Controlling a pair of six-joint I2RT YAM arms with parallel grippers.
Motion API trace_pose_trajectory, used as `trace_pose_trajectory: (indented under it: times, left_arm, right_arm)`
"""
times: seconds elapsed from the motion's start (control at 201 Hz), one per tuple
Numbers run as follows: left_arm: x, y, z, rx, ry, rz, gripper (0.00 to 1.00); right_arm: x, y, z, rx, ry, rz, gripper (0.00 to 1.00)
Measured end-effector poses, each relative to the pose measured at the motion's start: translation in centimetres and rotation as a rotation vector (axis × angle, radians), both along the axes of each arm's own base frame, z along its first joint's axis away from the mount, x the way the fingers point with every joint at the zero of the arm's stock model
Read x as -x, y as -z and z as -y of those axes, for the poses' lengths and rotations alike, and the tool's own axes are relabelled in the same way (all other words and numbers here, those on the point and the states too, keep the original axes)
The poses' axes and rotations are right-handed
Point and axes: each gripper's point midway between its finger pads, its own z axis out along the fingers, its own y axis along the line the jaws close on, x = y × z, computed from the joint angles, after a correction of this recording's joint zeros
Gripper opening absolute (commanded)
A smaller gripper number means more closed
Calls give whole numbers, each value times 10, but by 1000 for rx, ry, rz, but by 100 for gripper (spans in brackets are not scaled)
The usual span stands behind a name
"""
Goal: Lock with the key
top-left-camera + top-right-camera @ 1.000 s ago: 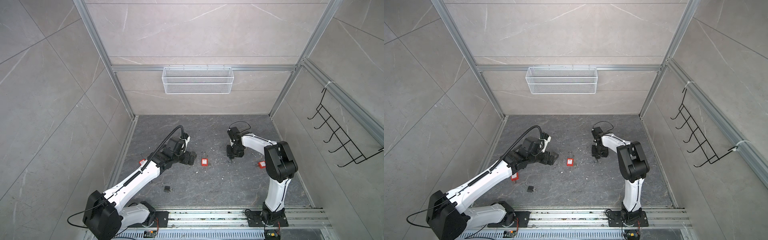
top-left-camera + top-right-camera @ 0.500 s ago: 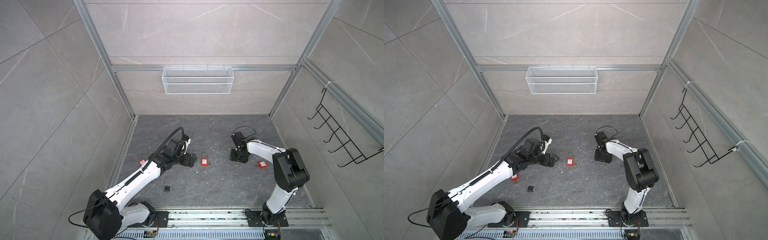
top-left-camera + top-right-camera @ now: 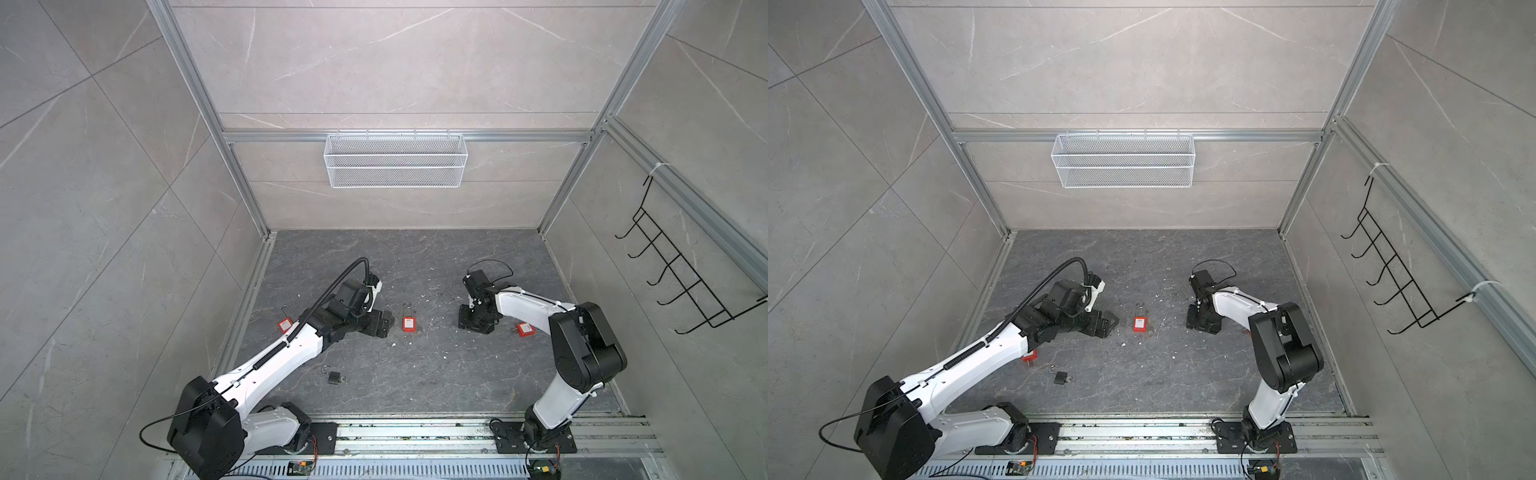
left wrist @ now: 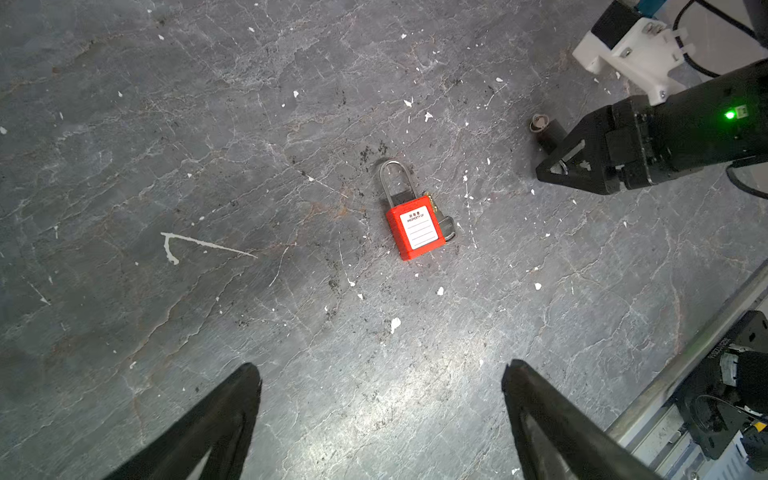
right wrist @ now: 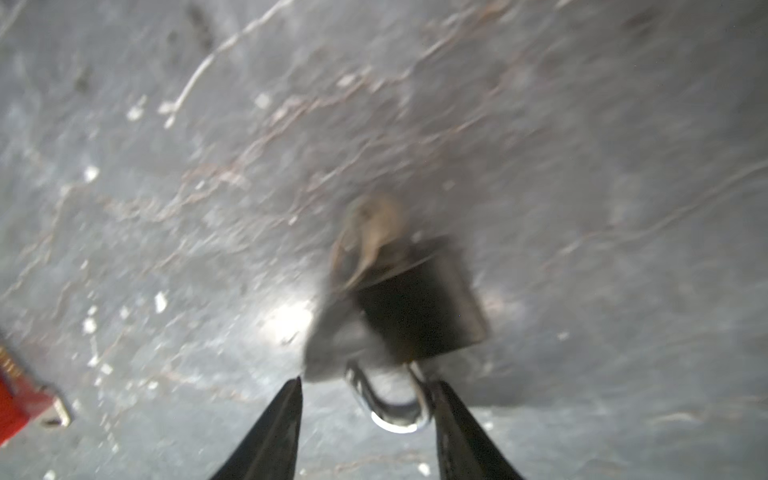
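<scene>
A red padlock (image 4: 415,226) lies flat on the dark floor, shackle closed, with a grey key (image 4: 451,228) sticking out from under its side. In both top views it (image 3: 409,323) (image 3: 1140,323) sits between the arms. My left gripper (image 4: 379,368) (image 3: 384,324) hovers just left of it, open and empty. My right gripper (image 5: 369,382) (image 3: 471,326) is low on the floor, open partway. The steel shackle (image 5: 395,405) of a small black padlock (image 5: 419,311) lies between its fingers, touching one. A blurred brassy piece (image 5: 370,237) shows at that lock's far end.
Another black padlock (image 3: 333,377) with its shackle open lies near the front. One more red padlock (image 3: 284,324) sits beside the left arm and another (image 3: 525,328) behind the right arm. A wire basket (image 3: 395,160) hangs on the back wall, and black hooks (image 3: 681,282) on the right wall.
My right gripper has shifted a little nearer the front, and its elbow has swung out to the right. The left arm has barely moved.
</scene>
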Motion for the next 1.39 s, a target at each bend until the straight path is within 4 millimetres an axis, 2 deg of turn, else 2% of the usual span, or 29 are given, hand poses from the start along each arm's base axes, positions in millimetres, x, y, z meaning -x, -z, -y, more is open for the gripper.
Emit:
trace_pose_trajectory:
  times: [0.229,0.388,0.508,0.637,0.707,0.926,1.15,1.394]
  left_arm:
    - [1,0,2,14,4,-10,93]
    - [2,0,3,17,1,-14,93]
    - [2,1,2,17,-2,-17,93]
    - [3,2,2,17,-4,-21,93]
    - [3,3,2,17,-5,-22,93]
    - [5,4,3,17,-2,-26,93]
    - [7,4,1,22,-9,-30,93]
    - [8,5,2,22,-7,-32,93]
  right_arm:
    - [5,-5,-30,-82,-35,-11,53]
    - [-11,-24,-48,-113,-59,46,54]
    - [-28,-42,-50,-90,-97,95,55]
    - [-44,-59,-44,-50,-148,132,57]
    - [-54,-63,-34,-32,-161,131,59]
    - [-71,-48,-1,25,-170,53,61]
    - [-68,-31,12,47,-180,-17,61]
    - [-59,-19,15,51,-198,-49,61]
